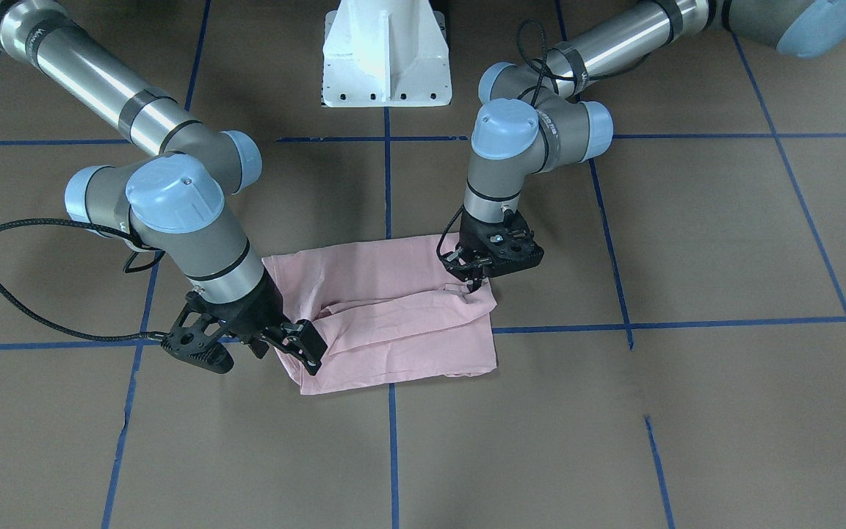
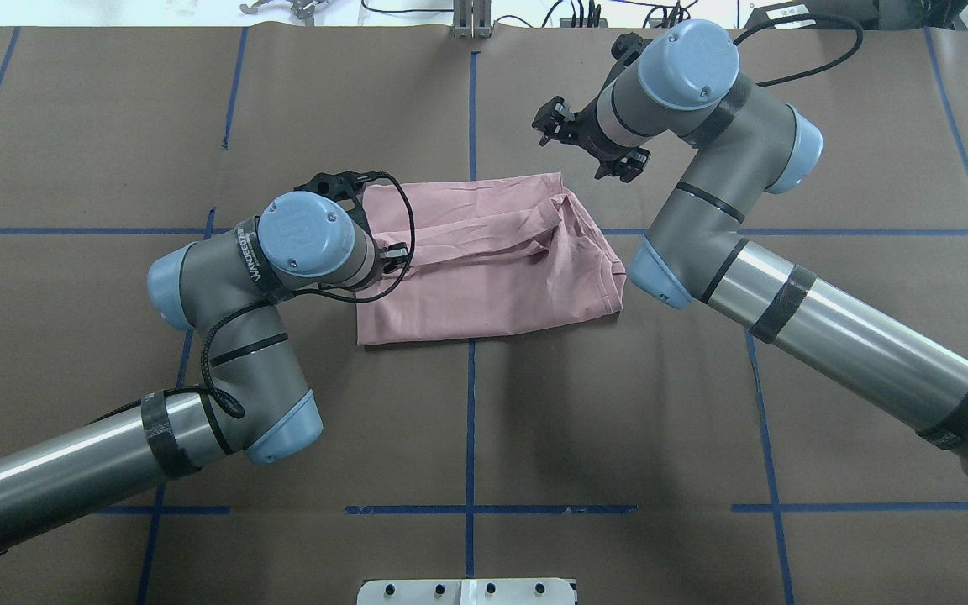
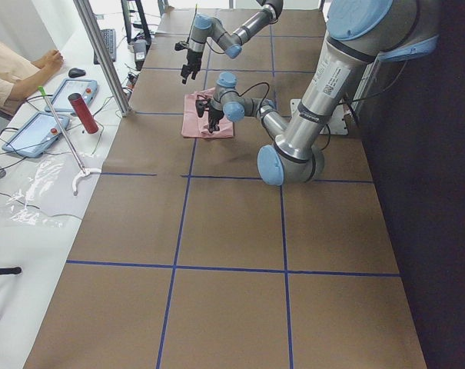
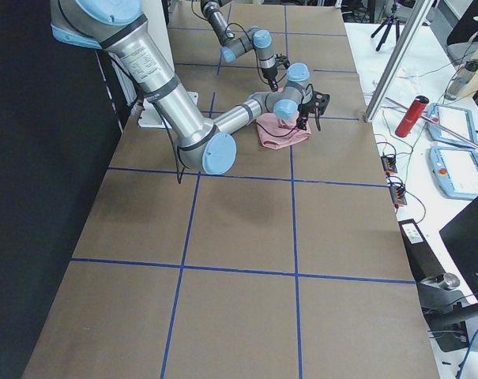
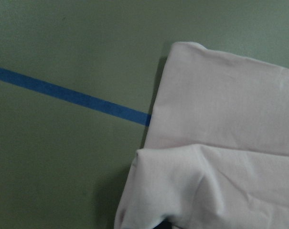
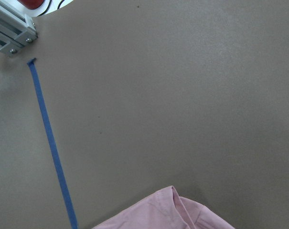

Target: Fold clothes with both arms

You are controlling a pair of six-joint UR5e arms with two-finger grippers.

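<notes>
Pinching the folded T-shirt (image 1: 393, 330) with the closed left pincer (image 1: 474, 283); holding the right pincer (image 1: 305, 349) above the desk (image 1: 687, 404), wide open.

T-shirt (image 1: 393, 323) on table (image 1: 687, 411) — left end effector (image 1: 476, 283), right end effector (image 1: 305, 353) flanking.

Brown bench (image 2: 618, 403) with blue tape grid (image 2: 470, 403), white pedestal base (image 1: 386, 55) (mid-edge), red cylinder (image 3: 84, 112) and tablets (image 3: 36, 133) alongside.

The near right arm (image 4: 164, 88) reaches over the pink T-shirt (image 4: 283, 136) on the brown table (image 4: 239, 237).
</notes>
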